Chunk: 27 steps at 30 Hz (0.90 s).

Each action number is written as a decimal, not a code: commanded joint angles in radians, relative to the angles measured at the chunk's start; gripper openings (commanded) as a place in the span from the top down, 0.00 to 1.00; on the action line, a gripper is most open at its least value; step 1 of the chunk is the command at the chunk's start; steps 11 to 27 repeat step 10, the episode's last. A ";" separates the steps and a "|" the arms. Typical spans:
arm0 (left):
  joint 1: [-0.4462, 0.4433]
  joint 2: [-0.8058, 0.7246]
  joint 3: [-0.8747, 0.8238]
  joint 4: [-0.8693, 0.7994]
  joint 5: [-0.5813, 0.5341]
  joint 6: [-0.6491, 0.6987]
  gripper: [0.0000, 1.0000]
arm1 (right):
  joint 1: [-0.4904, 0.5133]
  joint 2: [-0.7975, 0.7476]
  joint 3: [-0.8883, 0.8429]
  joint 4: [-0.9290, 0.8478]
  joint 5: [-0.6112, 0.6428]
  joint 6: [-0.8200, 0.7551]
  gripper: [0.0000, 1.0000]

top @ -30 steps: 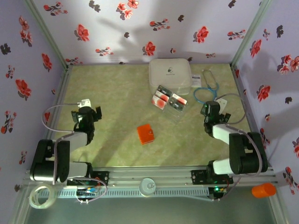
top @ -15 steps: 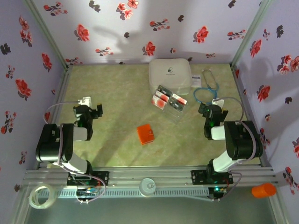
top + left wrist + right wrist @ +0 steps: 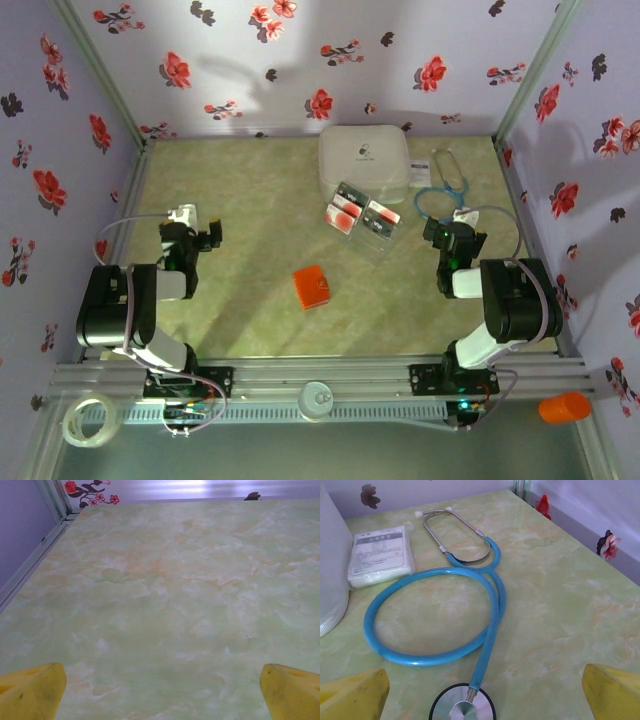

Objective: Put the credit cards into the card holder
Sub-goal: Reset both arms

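Floral purple walls (image 3: 60, 120) close in a green marbled table (image 3: 250, 200), seen from above with my two bases at the near edge. Far left, off the table by the rail, lies a roll of tape (image 3: 88, 420).

My left pincer (image 3: 188, 233) sits low over the left side of the table, spread as wide as it goes and holding nothing. From its wrist I see my two yellow fingertips (image 3: 30, 692) in the bottom corners, with bare table between them.

Near the middle, between my arms, the holder (image 3: 311, 287) lies flat and closed, orange side up. It is well apart from both pincers.

Farther back and a little right, the cards (image 3: 361, 217) lie in a tight cluster, black bands and red patches showing. They are right against the near edge of a white case (image 3: 364, 162), and apart from the holder.

Right of the case lie a small white packet (image 3: 380, 555) and a blue stethoscope (image 3: 490, 595), its tube looped on the table. Its round head lies just ahead of my right pincer (image 3: 456, 236). That pincer is also spread fully and holds nothing, its yellow tips (image 3: 612, 692) either side of the head without touching it.

Far right, off the table, is an orange cylinder (image 3: 565, 407).
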 commanded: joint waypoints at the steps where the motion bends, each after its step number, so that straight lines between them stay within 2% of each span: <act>1: -0.003 -0.001 -0.007 0.037 0.010 0.021 0.00 | -0.001 -0.007 0.008 0.023 -0.017 -0.023 0.01; 4: -0.003 -0.002 -0.007 0.037 0.012 0.021 0.00 | -0.026 0.006 0.039 -0.021 -0.095 -0.012 0.01; 27: -0.003 -0.001 -0.007 0.037 0.012 0.021 0.00 | -0.020 -0.009 0.011 0.018 -0.098 -0.026 0.01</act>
